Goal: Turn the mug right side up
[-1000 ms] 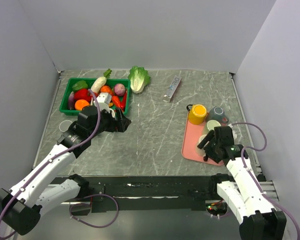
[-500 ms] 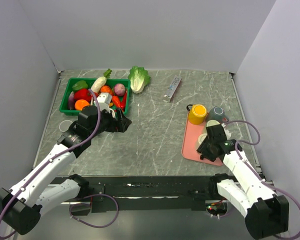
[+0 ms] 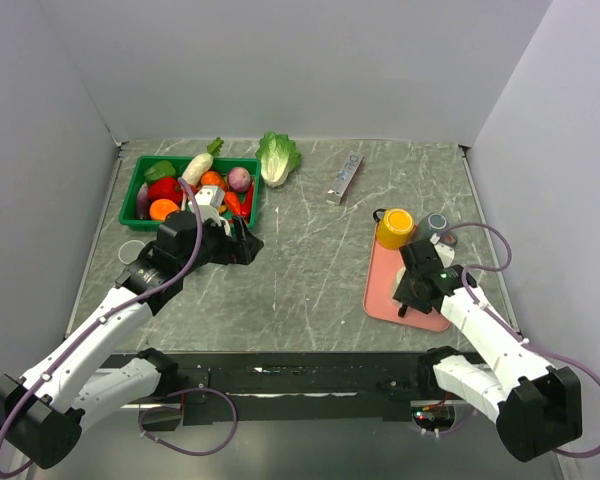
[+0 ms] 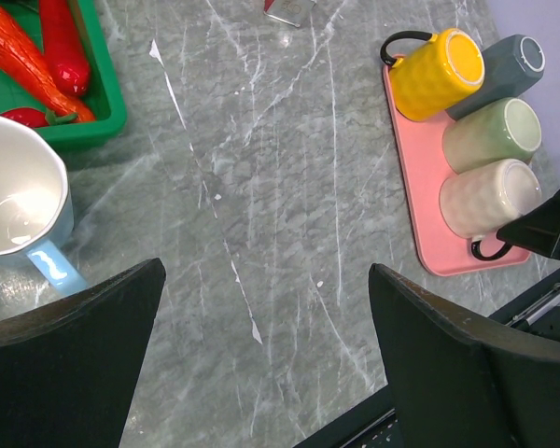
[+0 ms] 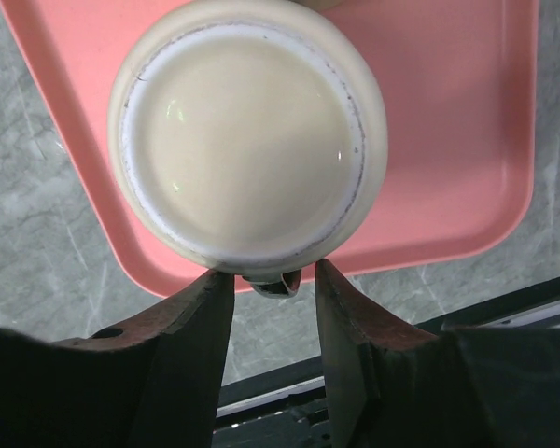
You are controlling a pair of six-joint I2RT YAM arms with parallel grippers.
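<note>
At the near end of the pink tray point(image 5: 467, 112), on the right of the surface, the cream mug point(image 5: 247, 140) stood upside down, base up. Its dark handle point(image 5: 271, 280) pointed toward the robot, past the tray's edge. The right pincer point(image 5: 273, 317) had its fingers narrowed on either side of that handle. Thin gaps seemed to show, so I could not tell whether the pads had bitten.

The step in hand looked like taking the grip. The next move would call for a firm pinch on the handle, then a lift off the tray and a half roll of the wrist to bring the mouth up.

The mug was glossy and rounded, with an unglazed ring around the base, so it was likely slippery. The left pincer point(image 4: 266, 373) hung spread wide and empty, well apart.
</note>
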